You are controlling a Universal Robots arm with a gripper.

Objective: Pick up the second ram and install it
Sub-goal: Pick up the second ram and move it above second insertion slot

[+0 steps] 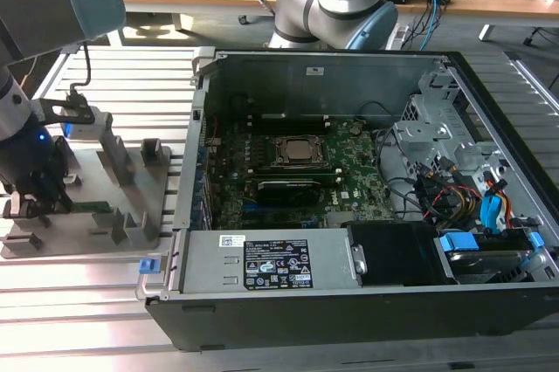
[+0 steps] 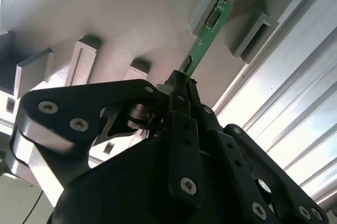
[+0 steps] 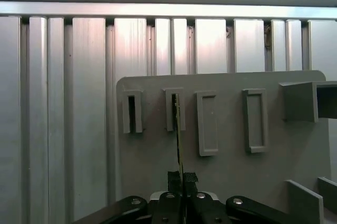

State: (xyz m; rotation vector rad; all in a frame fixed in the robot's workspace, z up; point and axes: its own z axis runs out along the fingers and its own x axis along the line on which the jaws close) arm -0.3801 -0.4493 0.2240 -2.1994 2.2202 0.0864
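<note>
One ram stick is standing edgewise in the tray, so the closed pincer is pinching its flat faces.

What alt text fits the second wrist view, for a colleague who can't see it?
The black gripper is closed on one end of the second ram, a thin green stick whose far end sits at a raised holder on the grey tray. A ribbed metal table lies beyond the tray.
</note>
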